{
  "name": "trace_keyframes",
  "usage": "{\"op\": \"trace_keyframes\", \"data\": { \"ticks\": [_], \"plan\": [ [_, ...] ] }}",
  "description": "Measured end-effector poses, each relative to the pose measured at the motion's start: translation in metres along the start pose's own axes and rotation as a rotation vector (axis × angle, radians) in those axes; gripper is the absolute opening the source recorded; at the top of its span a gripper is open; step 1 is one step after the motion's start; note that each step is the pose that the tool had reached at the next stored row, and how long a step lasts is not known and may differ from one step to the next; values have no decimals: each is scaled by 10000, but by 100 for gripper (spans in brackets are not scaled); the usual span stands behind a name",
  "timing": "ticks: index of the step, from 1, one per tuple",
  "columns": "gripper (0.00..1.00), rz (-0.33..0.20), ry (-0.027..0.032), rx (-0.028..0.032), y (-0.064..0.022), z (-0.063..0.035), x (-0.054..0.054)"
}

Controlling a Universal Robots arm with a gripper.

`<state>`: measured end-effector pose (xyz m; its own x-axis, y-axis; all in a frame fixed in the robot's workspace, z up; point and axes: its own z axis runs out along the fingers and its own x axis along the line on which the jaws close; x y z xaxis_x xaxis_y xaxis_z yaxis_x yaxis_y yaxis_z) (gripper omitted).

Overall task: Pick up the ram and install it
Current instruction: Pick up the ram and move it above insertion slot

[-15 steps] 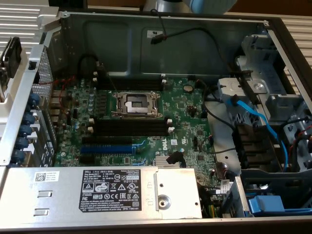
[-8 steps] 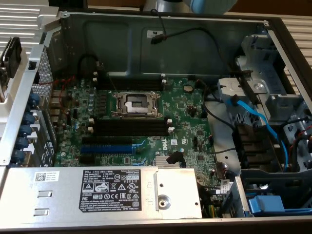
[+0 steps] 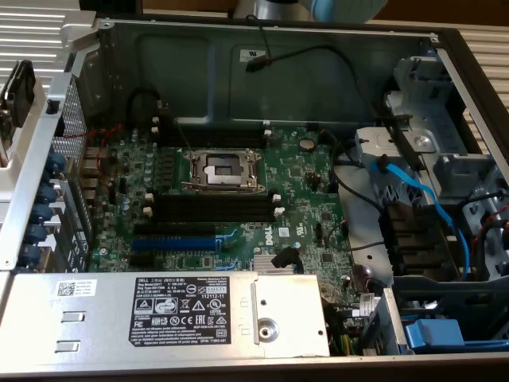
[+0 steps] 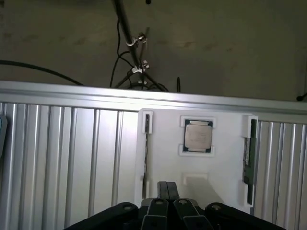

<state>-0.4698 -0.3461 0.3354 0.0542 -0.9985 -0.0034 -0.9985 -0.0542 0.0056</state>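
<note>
**Fingers closed on nothing, ram standing in its white holder**

Exterior view: an open computer case (image 3: 262, 72) lies with its green motherboard (image 3: 302, 175) facing up. The processor socket (image 3: 222, 169), with its metal frame, sits near the middle of the board. Long black memory slots (image 3: 213, 209) with white end clips run in rows just below the socket in this view, and more run above it. A blue expansion slot (image 3: 173, 241) lies near them, toward the exterior view's left. A grey power supply (image 3: 159, 314) with a black label covers the lower edge of the case. Blue cables (image 3: 413, 191) cross the drive bays on the exterior view's right. Part of the arm (image 3: 318, 8) shows above the case's far wall.

Wrist view: the gripper (image 4: 167, 186) hangs over a ribbed metal surface (image 4: 72, 158). Its dark fingers (image 4: 162, 189) are pressed together with nothing between them. Ahead of them lies a white holder (image 4: 216, 177) with a processor chip (image 4: 197, 136) seated in its middle frame. The ram (image 4: 249, 153) stands on its long edge in one side channel of the holder, near the chip and well apart from the fingertips. What the opposite channel (image 4: 146, 143) holds I cannot tell. Black cables (image 4: 124, 67) hang beyond the metal rail
</note>
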Motion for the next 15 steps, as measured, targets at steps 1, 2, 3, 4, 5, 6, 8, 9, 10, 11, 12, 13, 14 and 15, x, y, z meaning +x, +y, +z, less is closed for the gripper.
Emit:
{"op": "trace_keyframes", "data": {
  "ticks": [1,2,3,4,5,6,8,9,10,11,12,13,14,15],
  "plan": [
    [10,0,0,1,0,18,0],
    [10,-4,0,0,-1,36,0],
    [10,-5,0,0,-1,55,0],
    [10,-6,0,0,-1,72,0],
    [10,-6,0,0,-1,90,0],
    [10,-5,-9,1,-1,127,0],
    [10,-4,-14,2,-1,164,-1],
    [10,-5,-15,1,-1,182,0],
    [10,-5,-15,1,-1,200,0],
    [10,-5,-15,1,-1,218,0],
    [10,-5,-14,1,-1,236,0],
    [10,-6,-15,2,-2,255,0],
    [10,-5,-15,1,-2,274,1],
    [10,-5,-15,1,-2,291,0]
  ]
}}
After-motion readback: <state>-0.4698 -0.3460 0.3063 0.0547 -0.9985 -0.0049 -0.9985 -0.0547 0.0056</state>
